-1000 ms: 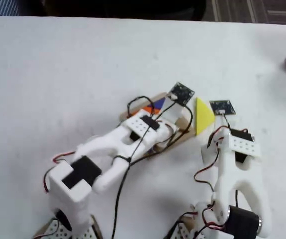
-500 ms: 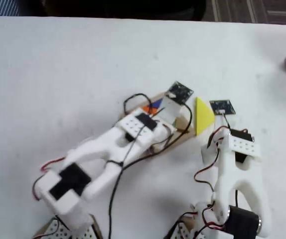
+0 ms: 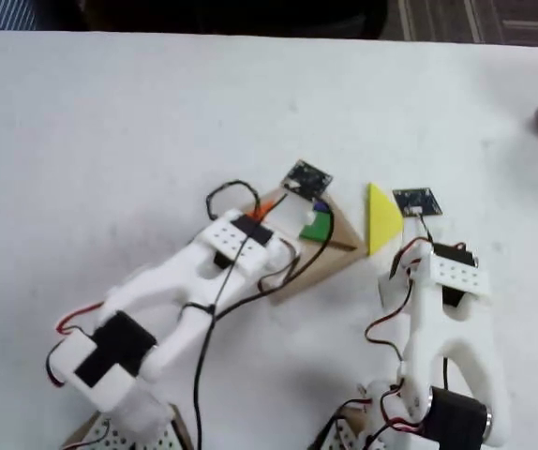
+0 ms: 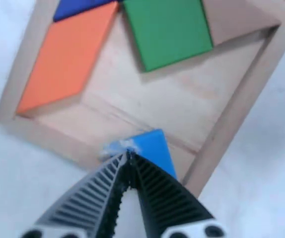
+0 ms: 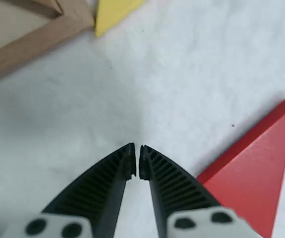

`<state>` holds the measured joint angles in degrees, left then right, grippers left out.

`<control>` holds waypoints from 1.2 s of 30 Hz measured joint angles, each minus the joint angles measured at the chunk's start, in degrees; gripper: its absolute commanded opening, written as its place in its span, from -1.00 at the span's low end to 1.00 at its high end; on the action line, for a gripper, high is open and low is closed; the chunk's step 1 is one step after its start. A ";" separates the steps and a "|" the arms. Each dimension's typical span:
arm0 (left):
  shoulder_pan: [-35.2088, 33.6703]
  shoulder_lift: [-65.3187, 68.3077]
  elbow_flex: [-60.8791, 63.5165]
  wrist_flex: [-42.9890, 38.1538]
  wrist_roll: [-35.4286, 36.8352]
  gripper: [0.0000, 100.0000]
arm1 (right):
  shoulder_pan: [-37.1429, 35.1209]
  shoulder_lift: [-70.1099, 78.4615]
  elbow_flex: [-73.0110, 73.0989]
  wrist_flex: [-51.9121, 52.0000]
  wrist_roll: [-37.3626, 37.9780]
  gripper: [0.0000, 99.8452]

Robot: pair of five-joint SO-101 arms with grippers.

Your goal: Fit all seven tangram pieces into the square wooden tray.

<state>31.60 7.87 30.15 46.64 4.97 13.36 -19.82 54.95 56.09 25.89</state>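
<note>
1. High view: found the tray [image 3: 339, 251] mid-table, half under the left arm [image 3: 180, 281]; saw a green square [image 3: 318, 228] inside it and an orange piece [image 3: 267, 204] peeking out beside the wrist; marked a yellow triangle [image 3: 383, 220] flat on the table [image 3: 110, 122], outside the tray, just off its corner and near the right arm [image 3: 442, 300].
2. Left wrist view: caught the left gripper [image 4: 128, 159] at the tray rim nearest it, jaws pressed together; noted the tips touching a light blue piece [image 4: 155, 148] at that rim, on it or just above, could not tell which; could not settle pinching versus mere touching either; logged the orange piece against one side rim, a dark blue piece touching its far end [image 4: 80, 6], the green square alongside both; saw bare wood floor between those three and the light blue one.
3. Right wrist view: caught the right gripper [image 5: 136, 161] over bare table, jaws drawn together to a thin slit, pinching nothing; logged a red triangle [image 5: 251, 168] flat on the table just beside one finger; spotted the yellow triangle's tip just beside a tray corner; touching or apart, could not tell.
</note>
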 measured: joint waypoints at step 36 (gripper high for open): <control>-2.11 2.20 -1.14 -2.29 0.00 -0.96 | 0.00 0.00 0.00 0.00 0.18 -0.96</control>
<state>29.49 10.07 29.01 44.35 4.97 13.36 -19.82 54.95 56.09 26.07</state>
